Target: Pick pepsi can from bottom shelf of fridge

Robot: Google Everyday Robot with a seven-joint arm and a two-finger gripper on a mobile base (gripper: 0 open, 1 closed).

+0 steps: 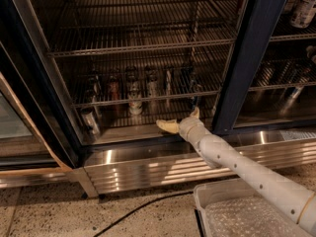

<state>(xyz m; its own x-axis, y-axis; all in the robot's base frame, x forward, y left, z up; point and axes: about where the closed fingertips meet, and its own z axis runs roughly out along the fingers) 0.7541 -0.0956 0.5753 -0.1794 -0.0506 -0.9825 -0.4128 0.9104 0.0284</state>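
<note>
Reaching into the open fridge (pixel 247 58), the gripper (pixel 177 117) hovers low at the front edge of the bottom shelf (pixel 111 102), toward its right corner, with its fingers spread wide and holding nothing. The pepsi can (pixel 195 97) stands on that shelf near the right end, just behind the upper finger. A silver-white can (pixel 134 102) stands further left.

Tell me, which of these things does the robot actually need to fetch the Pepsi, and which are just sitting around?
Needed: pepsi can; bottom shelf; fridge; gripper, open at the shelf's front, just below the can.
Just there: silver-white can; red-orange can; upper racks; white bin; black cable on the floor.
</note>
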